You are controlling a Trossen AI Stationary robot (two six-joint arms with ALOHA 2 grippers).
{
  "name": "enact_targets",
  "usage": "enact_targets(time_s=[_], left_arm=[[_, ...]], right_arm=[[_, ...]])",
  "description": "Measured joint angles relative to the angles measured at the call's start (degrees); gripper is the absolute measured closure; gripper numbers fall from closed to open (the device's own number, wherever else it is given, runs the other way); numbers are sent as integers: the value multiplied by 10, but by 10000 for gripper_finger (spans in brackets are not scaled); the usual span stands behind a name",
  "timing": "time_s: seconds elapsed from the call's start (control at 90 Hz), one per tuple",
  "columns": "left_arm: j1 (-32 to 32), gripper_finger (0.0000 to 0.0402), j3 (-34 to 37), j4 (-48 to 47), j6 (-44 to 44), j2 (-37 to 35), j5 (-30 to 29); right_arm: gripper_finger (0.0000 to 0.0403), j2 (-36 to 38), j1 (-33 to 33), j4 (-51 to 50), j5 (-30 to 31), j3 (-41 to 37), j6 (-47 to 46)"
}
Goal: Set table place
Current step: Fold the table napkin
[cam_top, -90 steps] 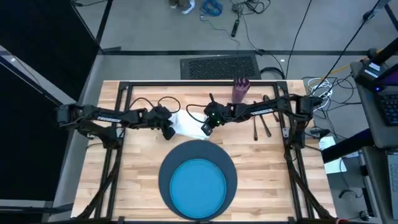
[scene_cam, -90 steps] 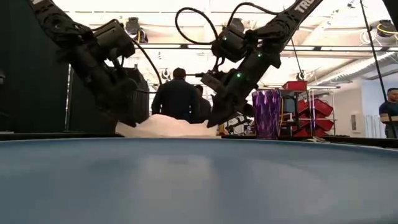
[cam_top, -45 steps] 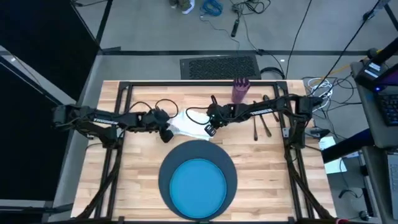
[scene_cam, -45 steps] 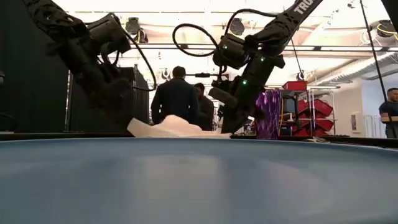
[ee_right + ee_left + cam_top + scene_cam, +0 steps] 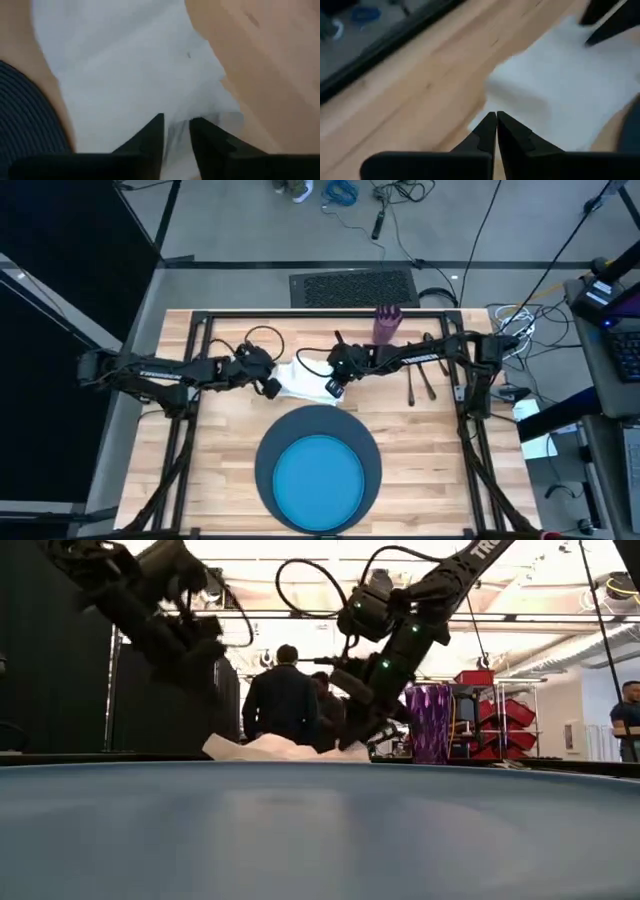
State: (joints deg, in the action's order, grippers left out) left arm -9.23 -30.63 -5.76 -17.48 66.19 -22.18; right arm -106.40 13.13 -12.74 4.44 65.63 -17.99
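Both grippers work at the white cloth napkin (image 5: 300, 378), which lies crumpled on the large light-wood butcher-block table (image 5: 230, 440) just beyond the charger. On the right arm's upper link, white letters reading "TR" show at the top edge of the low view; the rest is cut off. The right gripper (image 5: 176, 131) is down on the napkin's right end, its two dark fingers (image 5: 150, 135) a narrow way apart with a fold of white cloth between them, so it is clamped on the napkin. The left gripper (image 5: 496, 125) is lifted just off the napkin's left edge, its fingertips pressed together with nothing between them.

Nearest the front edge sits the large dark grey round charger (image 5: 268, 448), and centred on it is the smaller bright blue plate (image 5: 320, 478), which holds nothing. At the far side of the table the purple ribbed cup (image 5: 386, 325) stands upright; the pictures do not show what is inside it. Beneath and just in front of the right arm, dark-looking cutlery (image 5: 418, 383) lies on the wood, with the pieces too small to tell apart.

In the low view the blue plate fills the foreground and hides the table top, and people in dark clothes (image 5: 284, 700) stand in the room behind the napkin.
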Motion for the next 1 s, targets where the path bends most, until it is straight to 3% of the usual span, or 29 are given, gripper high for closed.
enact_targets(time_s=[0.156,0.344,0.5,0.667,1.0], left_arm=[[-1,401,0,24,1,19,12],[0,401,0,77,2,94,29],[-1,401,0,137,1,177,51],[1,401,0,147,-11,237,73],[22,401,0,158,-17,241,75]], right_arm=[[253,0,3,-44,3,39,34],[221,0,20,-121,6,80,41],[214,0,23,-144,7,86,36],[217,0,20,-98,15,86,36],[220,-54,7,-61,-43,86,40]])
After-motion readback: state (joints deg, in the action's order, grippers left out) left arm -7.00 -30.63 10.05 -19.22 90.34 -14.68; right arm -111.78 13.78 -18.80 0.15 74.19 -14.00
